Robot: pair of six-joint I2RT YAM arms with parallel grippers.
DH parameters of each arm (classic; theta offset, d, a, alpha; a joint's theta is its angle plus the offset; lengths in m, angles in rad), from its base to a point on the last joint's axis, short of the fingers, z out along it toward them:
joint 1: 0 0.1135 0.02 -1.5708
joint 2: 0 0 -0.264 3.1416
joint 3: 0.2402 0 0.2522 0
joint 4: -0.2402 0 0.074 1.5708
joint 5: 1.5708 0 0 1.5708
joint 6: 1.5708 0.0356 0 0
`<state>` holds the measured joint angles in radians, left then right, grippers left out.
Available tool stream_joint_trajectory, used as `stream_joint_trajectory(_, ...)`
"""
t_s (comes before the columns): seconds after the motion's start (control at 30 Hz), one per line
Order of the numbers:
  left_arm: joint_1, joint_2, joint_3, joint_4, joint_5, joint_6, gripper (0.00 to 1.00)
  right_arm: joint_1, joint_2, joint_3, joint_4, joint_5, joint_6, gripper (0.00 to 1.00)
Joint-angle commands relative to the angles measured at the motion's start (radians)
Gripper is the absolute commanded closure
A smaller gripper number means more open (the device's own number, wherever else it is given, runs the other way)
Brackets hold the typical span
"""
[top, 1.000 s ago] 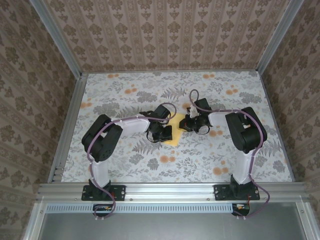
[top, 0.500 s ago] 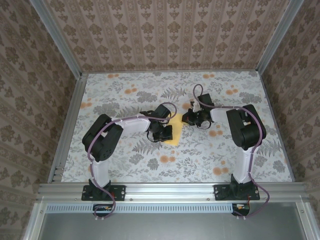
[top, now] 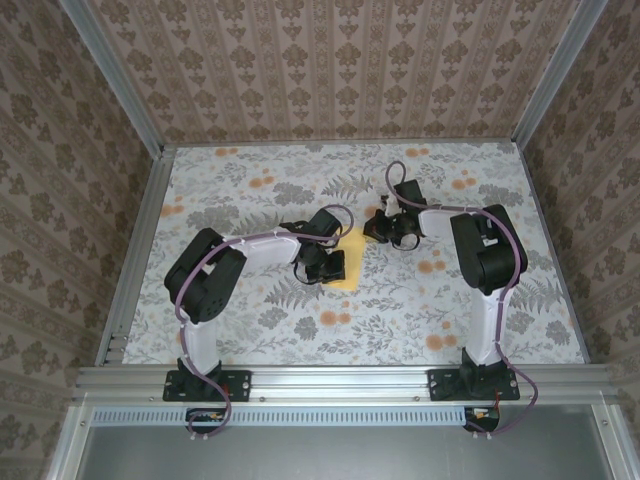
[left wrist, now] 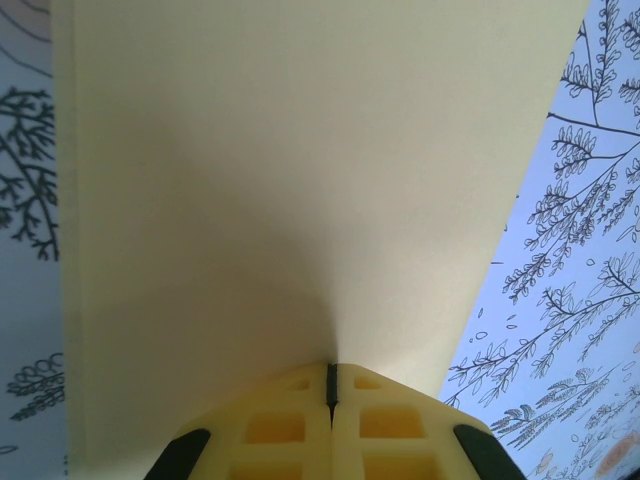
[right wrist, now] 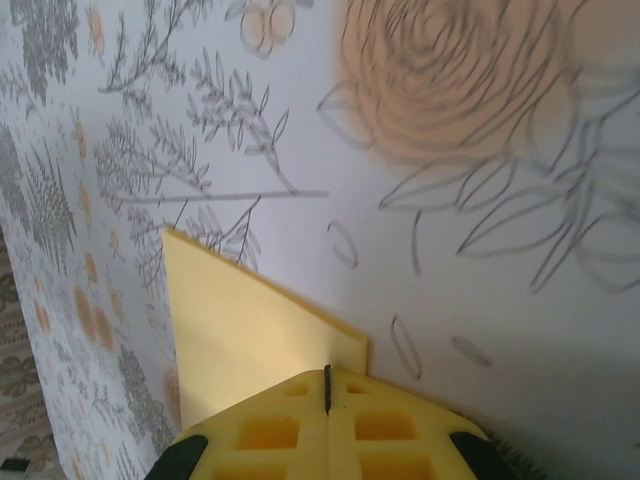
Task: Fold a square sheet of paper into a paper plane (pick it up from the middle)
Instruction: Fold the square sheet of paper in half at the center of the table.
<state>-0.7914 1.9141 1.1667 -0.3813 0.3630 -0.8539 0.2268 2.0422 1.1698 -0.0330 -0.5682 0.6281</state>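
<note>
Square sheet of paper (top: 352, 270) lay on floral cloth (top: 250, 320), mid-table, between arms. Left gripper (left wrist: 331, 368) closed, tips against sheet. Right gripper (right wrist: 327, 372) closed at sheet's corner. Actual pinch unclear. Sheet judged light, limp, easily crumpled; best taken mid-sheet.

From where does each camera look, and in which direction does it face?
Top: above and behind the robot, facing down on the cloth; left arm and right arm show, left tool and right tool at the paper.
Left wrist: on the left arm, facing along its shut tool onto the paper.
Right wrist: on the right arm, facing along its shut tool at a paper corner.
Shared: all three views show paper and cloth.
</note>
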Motion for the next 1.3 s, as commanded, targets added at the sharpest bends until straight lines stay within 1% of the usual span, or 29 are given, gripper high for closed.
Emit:
stream_joint_trajectory(0.0, 0.000, 0.029, -0.015, -0.094, -0.015, -0.003, 0.96, -0.022, 0.045, 0.038, -0.014, 0.077, 0.006, 0.97)
stream_joint_trajectory(0.27, 0.000, 0.025, -0.019, -0.088, -0.010, 0.002, 0.97, -0.030, 0.056, 0.069, -0.036, 0.099, 0.006, 0.97)
stream_joint_trajectory(0.5, 0.000, 0.025, -0.010, -0.089, -0.010, 0.012, 0.97, -0.035, 0.019, 0.136, -0.097, 0.121, -0.019, 0.97)
stream_joint_trajectory(0.63, 0.000, 0.014, 0.016, -0.085, -0.018, 0.031, 0.94, -0.029, -0.034, 0.121, -0.121, 0.125, -0.024, 0.96)
stream_joint_trajectory(0.73, 0.003, -0.024, 0.058, -0.080, -0.037, 0.061, 0.86, -0.010, -0.102, 0.065, -0.139, 0.142, -0.031, 0.93)
stream_joint_trajectory(0.87, 0.021, -0.102, 0.082, -0.053, -0.042, 0.073, 0.70, 0.037, -0.176, -0.001, -0.194, 0.203, -0.050, 0.88)
stream_joint_trajectory(0.93, 0.043, -0.140, 0.066, -0.049, -0.052, 0.072, 0.63, 0.071, -0.199, -0.026, -0.215, 0.237, -0.055, 0.83)
stream_joint_trajectory(1.07, 0.100, -0.191, -0.015, -0.041, -0.060, 0.057, 0.54, 0.131, -0.190, -0.020, -0.264, 0.285, -0.067, 0.76)
stream_joint_trajectory(1.17, 0.139, -0.213, -0.086, -0.013, -0.026, 0.040, 0.49, 0.164, -0.157, 0.015, -0.288, 0.286, -0.078, 0.75)
stream_joint_trajectory(1.27, 0.153, -0.223, -0.128, 0.007, 0.007, 0.032, 0.45, 0.184, -0.116, 0.054, -0.299, 0.277, -0.082, 0.74)
